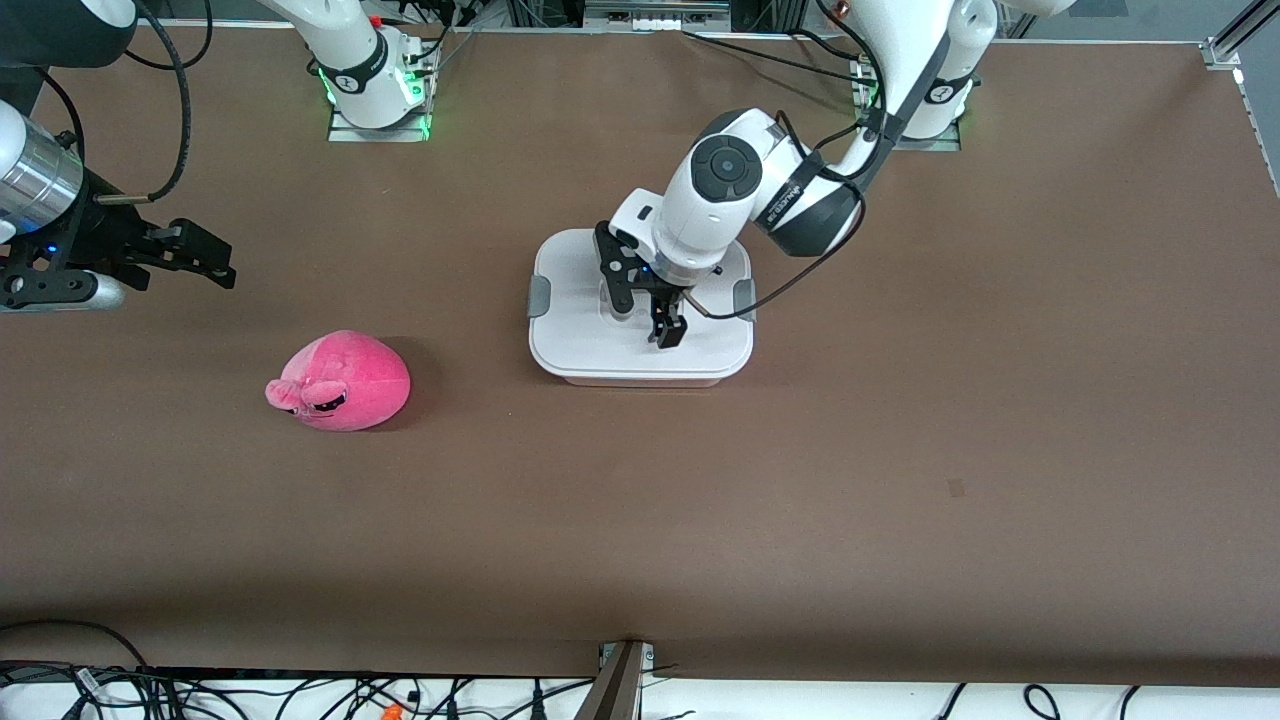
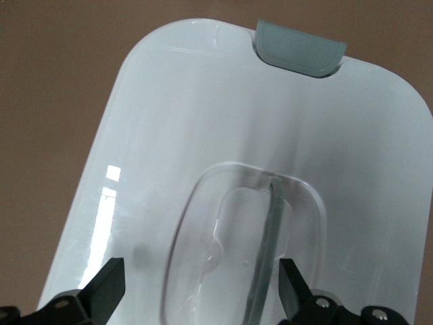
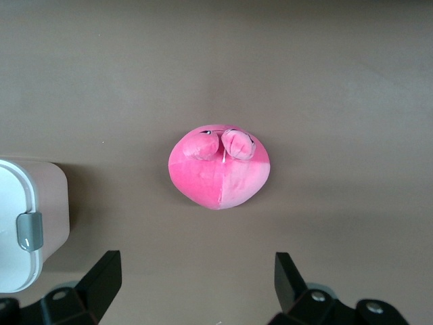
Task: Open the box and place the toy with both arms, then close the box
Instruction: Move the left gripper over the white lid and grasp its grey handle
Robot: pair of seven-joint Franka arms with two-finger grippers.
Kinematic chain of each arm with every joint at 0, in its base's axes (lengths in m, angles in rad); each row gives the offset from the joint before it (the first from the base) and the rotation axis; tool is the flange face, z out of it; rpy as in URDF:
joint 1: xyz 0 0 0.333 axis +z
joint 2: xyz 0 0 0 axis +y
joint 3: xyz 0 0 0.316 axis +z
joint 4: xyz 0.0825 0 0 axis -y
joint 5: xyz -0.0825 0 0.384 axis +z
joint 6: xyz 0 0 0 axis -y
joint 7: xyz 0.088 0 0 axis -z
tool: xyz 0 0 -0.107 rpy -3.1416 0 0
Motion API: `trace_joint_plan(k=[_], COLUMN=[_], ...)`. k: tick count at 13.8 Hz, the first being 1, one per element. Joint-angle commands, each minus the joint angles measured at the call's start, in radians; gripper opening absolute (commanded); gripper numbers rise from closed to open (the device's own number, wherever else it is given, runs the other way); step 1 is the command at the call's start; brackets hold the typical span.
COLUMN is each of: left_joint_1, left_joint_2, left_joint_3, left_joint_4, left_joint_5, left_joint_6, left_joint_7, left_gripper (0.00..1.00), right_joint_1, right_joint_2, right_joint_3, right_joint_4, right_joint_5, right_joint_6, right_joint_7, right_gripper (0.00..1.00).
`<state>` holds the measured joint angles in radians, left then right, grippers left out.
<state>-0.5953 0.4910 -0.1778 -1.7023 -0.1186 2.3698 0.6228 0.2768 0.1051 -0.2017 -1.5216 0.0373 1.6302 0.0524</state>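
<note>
Two pincers, both open, I see: left pincer point(image 1: 648, 308) over box point(image 1: 640, 345) lid handle point(image 2: 243, 250) — right pincer point(image 1: 180, 255) waits over table point(image 1: 900, 480); toy point(image 1: 345, 382) toward right arm's end.

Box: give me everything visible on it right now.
The box is a rounded-rectangular tub, pale pink on its walls, with a white plastic lid on it. The lid has a clear recessed handle and two grey side clips. It sits flat mid-table. The open left gripper hangs over the handle; contact cannot be told.
</note>
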Motion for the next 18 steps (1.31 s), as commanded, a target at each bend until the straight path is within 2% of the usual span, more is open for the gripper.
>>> trace_joint_plan(k=[1, 5, 6, 7, 10, 11, 14, 18], left_joint_1=[0.005, 0.006, 0.005, 0.003, -0.001, -0.001, 0.002, 0.005], left_joint_2=[-0.129, -0.120, -0.102, -0.100, -0.094, -0.091, -0.094, -0.092], left_joint_3=[-0.008, -0.008, -0.008, -0.008, -0.008, -0.008, -0.008, -0.008], left_joint_4=[-0.125, -0.123, -0.117, -0.117, -0.114, -0.114, -0.111, -0.054], left_joint_5=[-0.013, -0.010, -0.009, -0.010, -0.010, -0.010, -0.010, -0.013], left_joint_6=[0.017, -0.004, -0.001, -0.001, 0.009, 0.017, 0.017, 0.009], left_joint_7=[-0.014, -0.002, 0.029, 0.029, 0.029, 0.029, 0.029, 0.024], left_gripper=[1.00, 1.00, 0.86, 0.51, 0.38, 0.25, 0.00, 0.00], right_joint_1=[-0.004, -0.002, -0.002, -0.002, -0.001, -0.002, -0.002, -0.002], right_joint_2=[-0.002, -0.002, -0.002, -0.002, -0.004, -0.004, -0.004, -0.002], right_joint_3=[0.002, 0.002, 0.002, 0.002, 0.004, 0.004, 0.002, 0.002], right_joint_4=[0.004, 0.006, 0.006, 0.008, 0.006, 0.006, 0.006, 0.006], right_joint_5=[-0.014, -0.014, -0.014, -0.014, -0.014, -0.014, -0.013, -0.013], right_joint_6=[0.003, 0.003, 0.003, 0.003, 0.000, -0.001, -0.001, 0.002], right_joint_7=[-0.011, -0.011, -0.011, -0.011, -0.011, -0.011, -0.011, -0.011], right_gripper=[1.00, 1.00, 1.00, 1.00, 1.00, 1.00, 1.00, 1.00])
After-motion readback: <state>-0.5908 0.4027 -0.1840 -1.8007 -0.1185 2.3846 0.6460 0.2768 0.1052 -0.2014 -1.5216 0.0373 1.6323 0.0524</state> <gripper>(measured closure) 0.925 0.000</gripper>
